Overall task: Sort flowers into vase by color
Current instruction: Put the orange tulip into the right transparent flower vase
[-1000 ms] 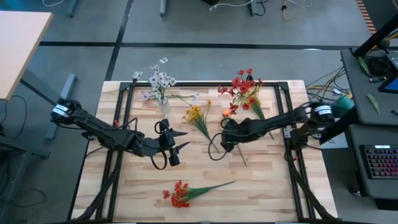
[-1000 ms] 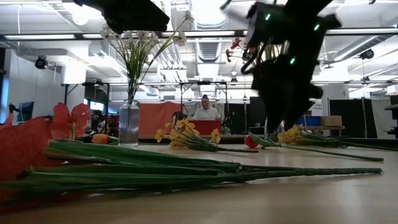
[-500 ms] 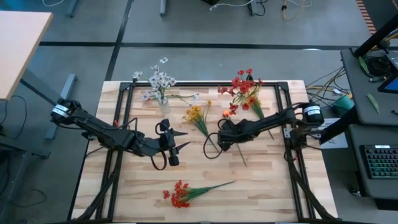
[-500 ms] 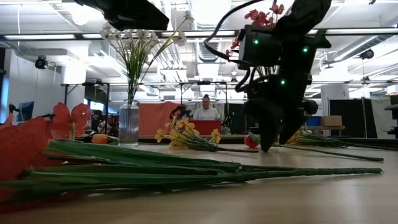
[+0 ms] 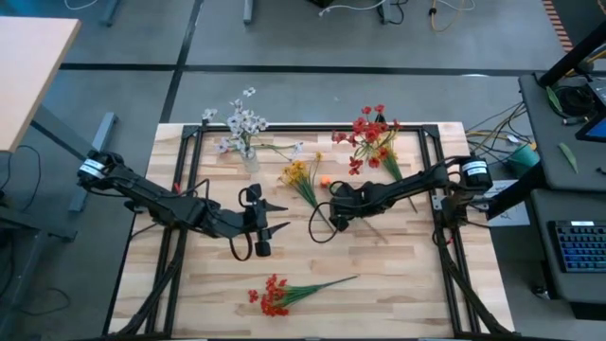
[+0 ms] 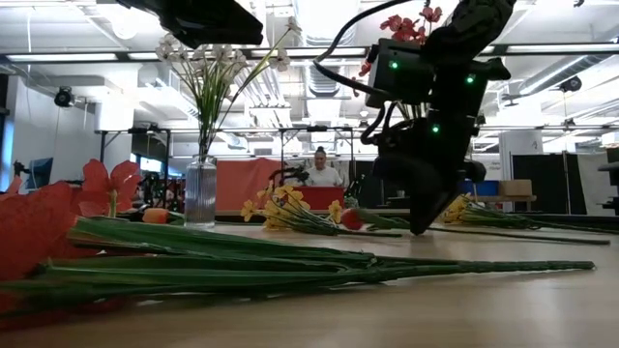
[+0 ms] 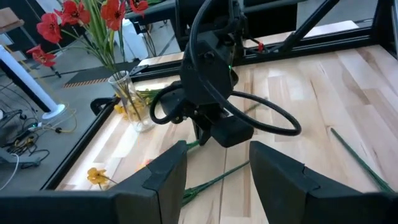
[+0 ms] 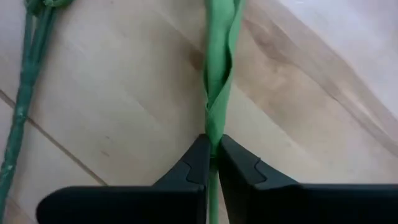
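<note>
Right pincer [image 5: 334, 210] clenched on a green flower stem [image 8: 214, 93] lying mid-tabletop [image 5: 398, 284].

The stem looks light, thin and floppy, so a grip low on the stem, well clear of the fragile blossom, seems wisest. Left pincer [image 5: 275, 214] waits released nearby. White flowers [image 5: 241, 121] stand in a vase [image 5: 250, 161].

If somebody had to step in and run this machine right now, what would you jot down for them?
Right hand: shut on a green stem mid-table; the orange flower seems to be its head.
Left hand: open, waiting over the table's middle, holding nothing.
White flowers stand in one vase; red flowers in another.
The yellow spray lies between the vases; a red spray lies near the front edge.
Left to do: vase the held stem, then the yellow and the loose red spray.
</note>
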